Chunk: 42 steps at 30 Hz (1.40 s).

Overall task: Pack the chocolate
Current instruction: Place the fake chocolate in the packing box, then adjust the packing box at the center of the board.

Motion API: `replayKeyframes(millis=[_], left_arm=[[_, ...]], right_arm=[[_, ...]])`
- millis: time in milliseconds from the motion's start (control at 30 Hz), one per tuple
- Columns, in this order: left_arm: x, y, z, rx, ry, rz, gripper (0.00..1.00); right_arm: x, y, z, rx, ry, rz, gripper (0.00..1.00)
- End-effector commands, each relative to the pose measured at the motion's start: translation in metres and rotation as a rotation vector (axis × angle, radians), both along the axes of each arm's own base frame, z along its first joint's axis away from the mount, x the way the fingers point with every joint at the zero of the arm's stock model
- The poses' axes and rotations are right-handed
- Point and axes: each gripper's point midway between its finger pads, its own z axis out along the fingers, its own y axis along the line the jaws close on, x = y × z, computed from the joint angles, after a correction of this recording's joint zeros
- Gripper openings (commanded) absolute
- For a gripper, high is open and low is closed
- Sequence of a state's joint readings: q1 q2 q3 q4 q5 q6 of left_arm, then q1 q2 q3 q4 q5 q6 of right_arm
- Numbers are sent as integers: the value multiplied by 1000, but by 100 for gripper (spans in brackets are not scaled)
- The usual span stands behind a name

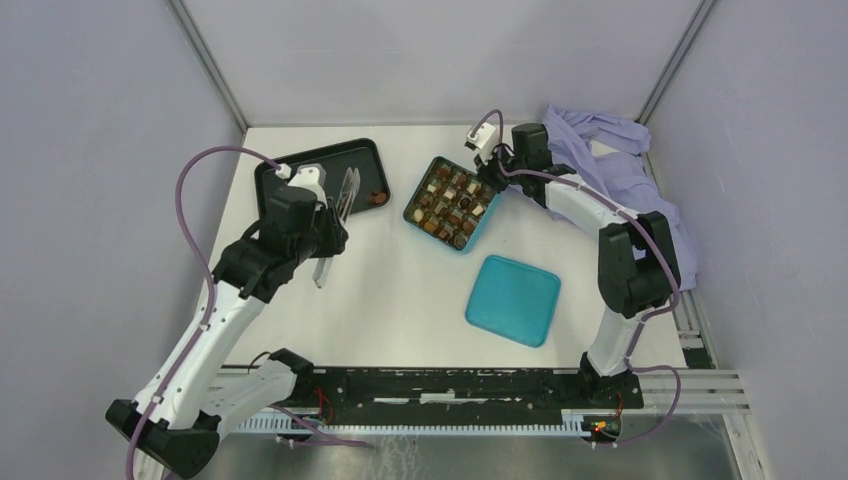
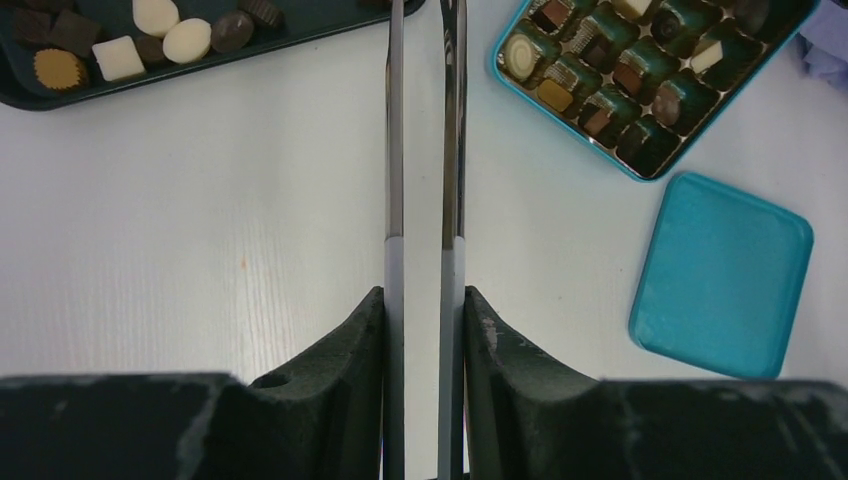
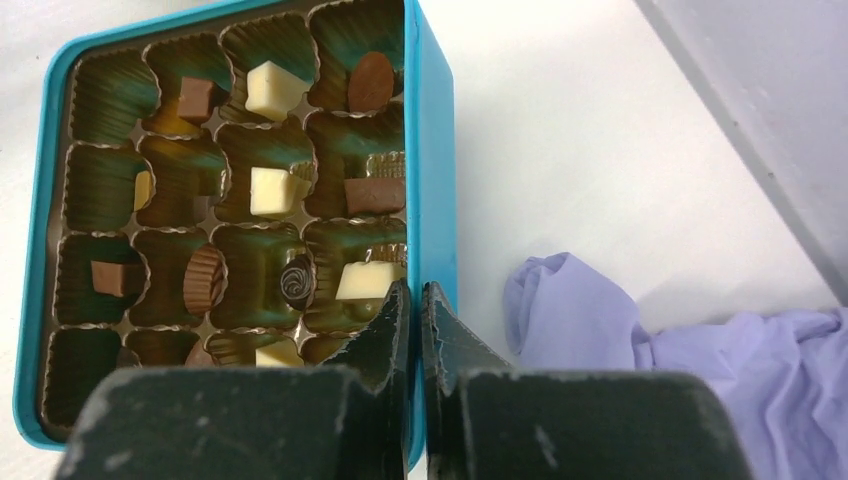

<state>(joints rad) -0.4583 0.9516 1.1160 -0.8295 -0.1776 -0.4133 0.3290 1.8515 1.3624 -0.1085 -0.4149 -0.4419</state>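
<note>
Top external view: the left hand (image 1: 328,230) hangs over the white desk (image 1: 400,290) beside the black tray (image 1: 300,160). Its fingers are pressed onto a pair of metal tweezers (image 1: 345,195), whose tips reach over the right part of the tray.

Left wrist view: the tweezers' two blades run nearly parallel with a narrow gap. Their tips lie beyond the top edge, so it cannot be told whether they carry anything.

Chocolate location:
- Loose pieces of chocolate (image 2: 185,40), dark, tan and cream-white, lie in the tray.
- More pieces sit in the cells of the brown insert (image 3: 110,190) in the teal box (image 3: 428,150). Nearly every cell holds one.

Right wrist view: the right hand (image 3: 415,295) has its fingers pressed together at the box's right wall. It cannot be told whether they pinch that wall.

A teal lid (image 1: 512,300) lies flat on the desk, near the box and apart from it. A purple cloth (image 1: 610,150) lies bunched at the far right of the desk.
</note>
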Motion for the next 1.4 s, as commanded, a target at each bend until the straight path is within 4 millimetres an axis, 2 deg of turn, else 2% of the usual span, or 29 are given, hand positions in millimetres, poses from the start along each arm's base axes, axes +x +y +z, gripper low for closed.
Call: replayKeyframes(millis=[0, 333, 567, 900, 1000, 1167, 1367], left_arm=[[5, 8, 7, -28, -65, 79, 20], [0, 11, -3, -37, -63, 84, 20], [-8, 17, -5, -64, -81, 118, 19], [-9, 16, -4, -74, -86, 120, 19], [-10, 13, -6, -95, -78, 117, 19], [-13, 6, -14, -146, -57, 112, 19], [-18, -2, -27, -202, -6, 114, 19]], right_arm=[[7, 7, 64, 49, -206, 6, 0], [-3, 15, 70, 97, -189, 40, 0], [-25, 35, 79, 178, -155, 168, 0], [-44, 48, 66, 223, -97, 274, 0], [-46, 50, 57, 233, -71, 278, 0], [-37, 49, 29, 220, 5, 229, 0], [-24, 49, -11, 188, 113, 189, 6]])
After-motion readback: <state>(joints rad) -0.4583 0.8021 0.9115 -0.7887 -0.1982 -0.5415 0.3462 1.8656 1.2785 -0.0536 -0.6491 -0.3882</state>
